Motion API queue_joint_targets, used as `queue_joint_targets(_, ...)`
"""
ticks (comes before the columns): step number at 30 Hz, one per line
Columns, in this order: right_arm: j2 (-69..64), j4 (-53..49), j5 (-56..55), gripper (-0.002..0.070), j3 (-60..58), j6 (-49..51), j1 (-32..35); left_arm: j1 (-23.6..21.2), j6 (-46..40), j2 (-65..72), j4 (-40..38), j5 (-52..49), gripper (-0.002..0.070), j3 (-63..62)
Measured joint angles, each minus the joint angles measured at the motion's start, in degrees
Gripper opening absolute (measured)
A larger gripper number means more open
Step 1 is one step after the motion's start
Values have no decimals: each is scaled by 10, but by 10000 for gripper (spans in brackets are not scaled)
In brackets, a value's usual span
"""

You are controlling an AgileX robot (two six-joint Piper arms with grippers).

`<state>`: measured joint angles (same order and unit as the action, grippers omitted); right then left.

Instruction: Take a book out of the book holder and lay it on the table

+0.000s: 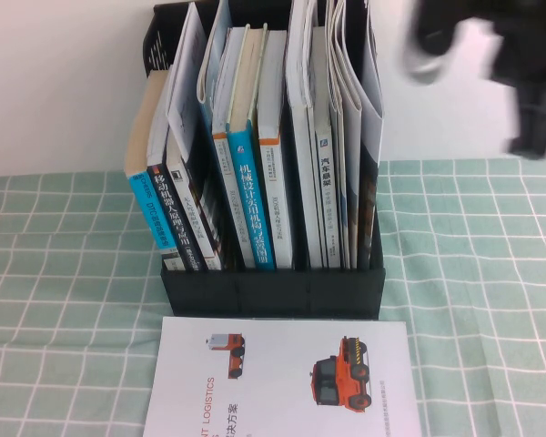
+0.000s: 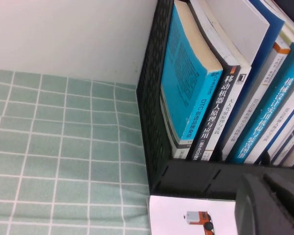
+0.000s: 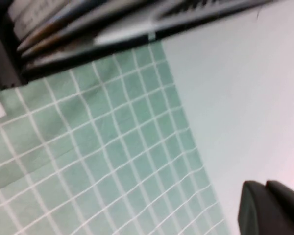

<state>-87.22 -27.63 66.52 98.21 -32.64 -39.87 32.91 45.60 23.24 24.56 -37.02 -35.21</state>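
Logistics booklet [image 1: 287, 378] already flat on the worktop [image 1: 64, 273], just before the book holder [image 1: 273, 291] — task apparently done. Right end effector [image 1: 491, 55] raised beside the holder, left end effector [image 2: 269, 205] near its front — finger states untellable.

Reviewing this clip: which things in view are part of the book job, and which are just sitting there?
Job:
- book, white truck cover up, flat on the table in front of the holder
- book holder
- right gripper, raised beside the holder's right side

Just there:
- blue-spined books in the holder
- thin white magazines
- left gripper, near the holder's front
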Motion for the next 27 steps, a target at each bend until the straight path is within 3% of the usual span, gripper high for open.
queue_joint_targets(5,120,59,15,10,-80,85,55,0,-7,0,0,11,-3,0)
queue_joint_targets(10,320,70,-112,9,-262,200,61,0,-8,0,0,80,-3,17)
queue_joint_targets(18,657,61,-349,8,-642,390,62,0,-24,0,18,309,-3,132)
queue_joint_targets(22,767,42,-355,8,-748,442,62,0,-29,0,28,376,-3,165)
queue_joint_targets(27,814,34,-344,8,-784,453,62,0,-30,0,63,392,-3,170)
